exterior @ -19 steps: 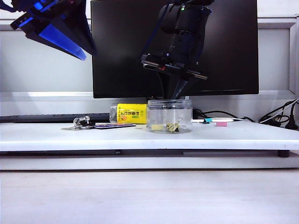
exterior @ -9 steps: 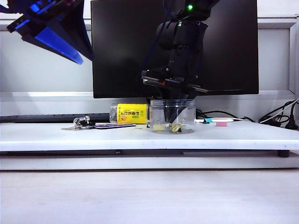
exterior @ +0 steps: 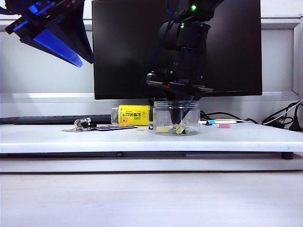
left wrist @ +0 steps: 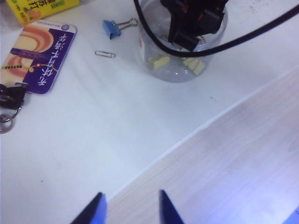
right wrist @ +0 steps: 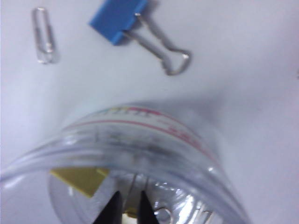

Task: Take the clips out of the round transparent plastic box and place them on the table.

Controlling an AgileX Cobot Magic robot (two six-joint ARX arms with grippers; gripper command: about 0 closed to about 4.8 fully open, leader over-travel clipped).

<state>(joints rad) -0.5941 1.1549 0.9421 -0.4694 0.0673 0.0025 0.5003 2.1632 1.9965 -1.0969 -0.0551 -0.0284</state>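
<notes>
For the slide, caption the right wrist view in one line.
Right gripper, fingers close together, reaches into the round transparent plastic box above yellow clips; a blue binder clip lies outside.

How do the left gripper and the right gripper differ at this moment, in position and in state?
The left gripper hangs high, away from the round transparent plastic box; the right gripper reaches down inside it, near the yellow clips. The left gripper is partly open; the right gripper's fingertips stand close together with a narrow gap. Neither plainly holds anything.
</notes>
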